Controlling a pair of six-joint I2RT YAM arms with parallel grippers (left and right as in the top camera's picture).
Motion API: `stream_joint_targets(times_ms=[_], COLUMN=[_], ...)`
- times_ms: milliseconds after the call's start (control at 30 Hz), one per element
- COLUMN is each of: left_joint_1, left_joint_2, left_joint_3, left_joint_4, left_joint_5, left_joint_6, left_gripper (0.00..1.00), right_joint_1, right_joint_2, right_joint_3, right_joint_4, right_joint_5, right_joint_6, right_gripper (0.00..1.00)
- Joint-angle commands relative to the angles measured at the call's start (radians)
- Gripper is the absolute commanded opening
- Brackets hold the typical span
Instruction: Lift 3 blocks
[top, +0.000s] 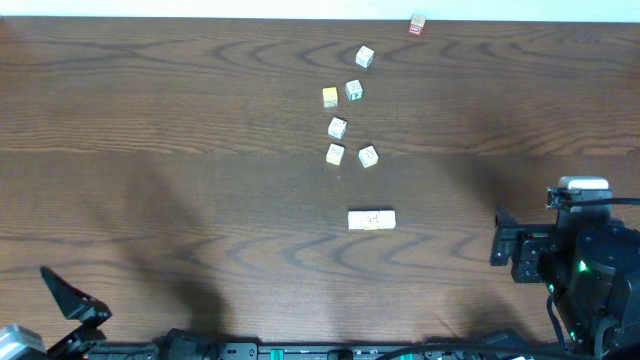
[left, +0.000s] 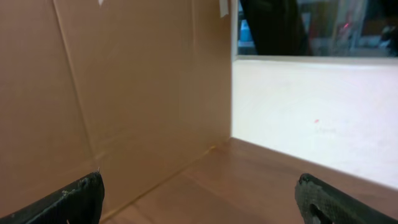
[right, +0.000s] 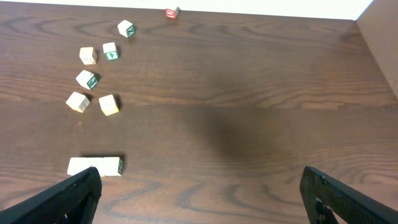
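Note:
Three pale blocks (top: 371, 219) lie side by side in a short row on the dark wooden table, with a faint reddish mark on top. The right wrist view shows the same row of blocks (right: 94, 166) at lower left, just beyond my left-hand fingertip (right: 87, 186). My right gripper (top: 498, 238) stands open at the table's right side, pointing left, well to the right of the row; in its own view the right gripper (right: 200, 177) holds nothing. My left gripper (top: 75, 318) sits at the bottom left corner, far from the blocks. Its own view shows the left gripper (left: 199, 183) open, with no blocks in sight.
Several loose cubes lie behind the row: a yellow-faced cube (top: 330, 97), green-marked cubes (top: 354, 90) (top: 365, 56) (top: 338, 128), two pale cubes (top: 335, 154) (top: 368, 156). A red cube (top: 417, 25) sits at the far edge. A cardboard wall (left: 124, 93) stands at the table's left.

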Motion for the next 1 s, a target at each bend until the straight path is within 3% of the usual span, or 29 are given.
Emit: stream_joint_targets(times_ms=[0, 133, 433, 700, 967], left_joint_1=[0.004, 0.004, 0.004, 0.004, 0.004], left_joint_2=[0.000, -0.001, -0.001, -0.001, -0.001], left_joint_3=[-0.014, -0.015, -0.015, -0.018, -0.049], left_joint_4=[0.015, -0.008, -0.008, -0.013, -0.087], left_joint_5=[0.065, 0.066, 0.069, 0.069, 0.069], left_joint_6=[-0.071, -0.071, -0.072, -0.072, -0.120], left_gripper=[0.98, 0.98, 0.98, 0.98, 0.98], right_joint_1=[-0.003, -0.003, 0.008, 0.167, 0.171], right_joint_2=[-0.017, -0.016, -0.015, -0.113, -0.335], right_joint_3=[0.002, 0.002, 0.002, -0.012, -0.181], right_joint_4=[-0.001, 0.024, 0.253, -0.001, -0.071], right_joint_5=[0.023, 0.096, 0.131, 0.155, 0.168], right_joint_6=[-0.013, -0.086, -0.352, -0.370, -0.332], right_gripper=[0.99, 0.99, 0.99, 0.99, 0.99])
